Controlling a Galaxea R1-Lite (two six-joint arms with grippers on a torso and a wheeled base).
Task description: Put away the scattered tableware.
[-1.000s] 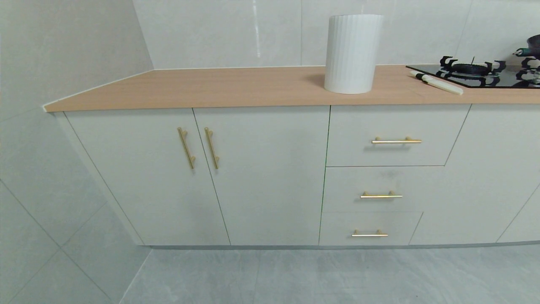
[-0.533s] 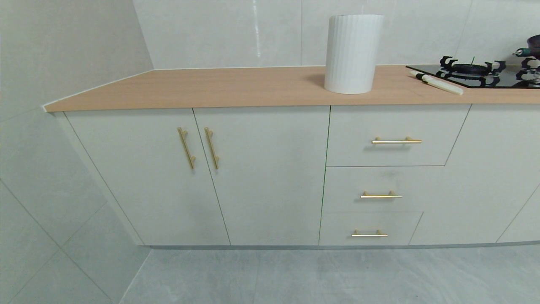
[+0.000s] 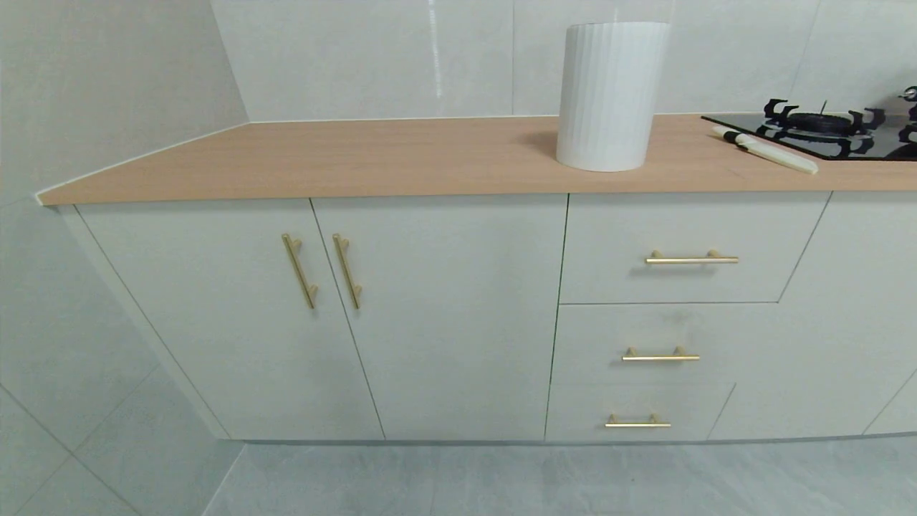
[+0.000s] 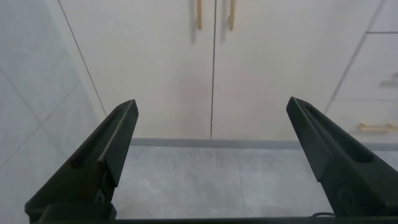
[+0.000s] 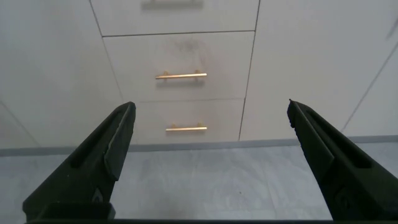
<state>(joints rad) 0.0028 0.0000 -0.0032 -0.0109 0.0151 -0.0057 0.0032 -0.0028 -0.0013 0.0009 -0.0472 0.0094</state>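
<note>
knife (image 3: 764, 150): countertop (image 3: 358, 158) right end, beside hob (image 3: 824, 140), axis slanting to front edge | right gripper (image 5: 210, 106): nearer, well below, fingers wide | left gripper (image 4: 211, 104): wide

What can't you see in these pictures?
Inside the white container, head view: its own tall wall hides it.
Behind the cupboard doors and drawers, head view: all are shut.
The rest of the stove, head view: cut off by the right edge.
</note>
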